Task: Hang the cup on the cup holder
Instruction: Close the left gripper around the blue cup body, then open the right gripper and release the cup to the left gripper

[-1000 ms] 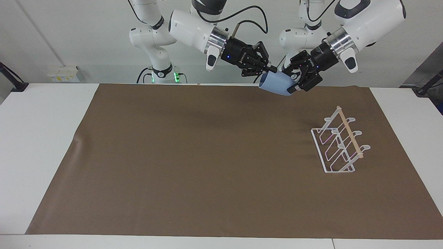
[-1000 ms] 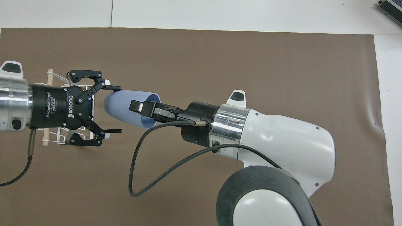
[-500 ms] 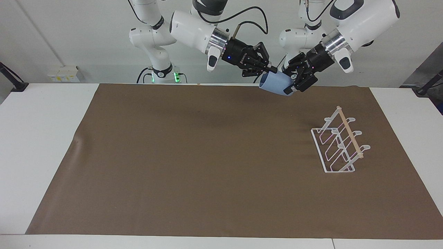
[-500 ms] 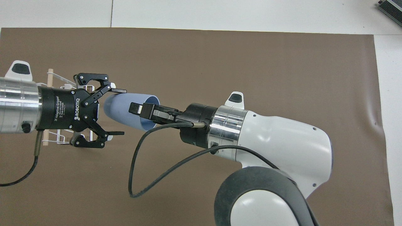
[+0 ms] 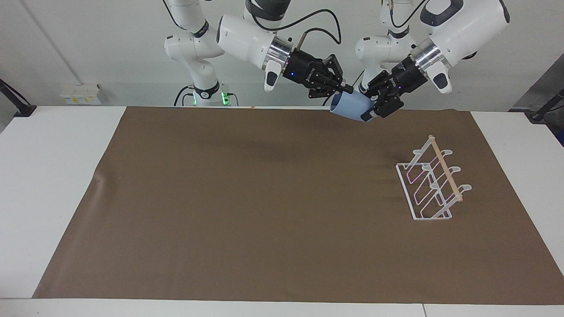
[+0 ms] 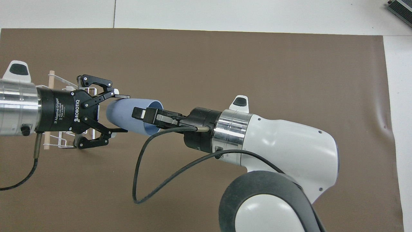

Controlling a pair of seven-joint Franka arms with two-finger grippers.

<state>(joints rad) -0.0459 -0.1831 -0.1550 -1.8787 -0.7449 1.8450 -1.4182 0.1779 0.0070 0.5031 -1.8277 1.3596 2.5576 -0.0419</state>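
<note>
The light-blue cup [image 5: 350, 107] hangs tilted on its side in the air over the mat. My right gripper [image 5: 348, 90] is shut on the wall at its open rim [image 6: 154, 106], one finger inside and one outside. My left gripper [image 5: 368, 105] is closing on the cup's narrow closed end, a fingertip at each side [image 6: 120, 96]. The white wire cup holder [image 5: 434, 180] with its wooden dowel stands on the mat toward the left arm's end. In the overhead view the left gripper [image 6: 122, 112] covers most of the cup holder [image 6: 56, 78].
A brown mat [image 5: 246, 198] covers most of the white table [image 5: 48, 176]. Nothing else lies on the mat. A black cable [image 6: 141, 174] loops down from the right wrist.
The left gripper's fingers, wide open around the cup's closed end before, are closing onto it. The right gripper has kept its grip on the rim, and the cup has barely moved.
</note>
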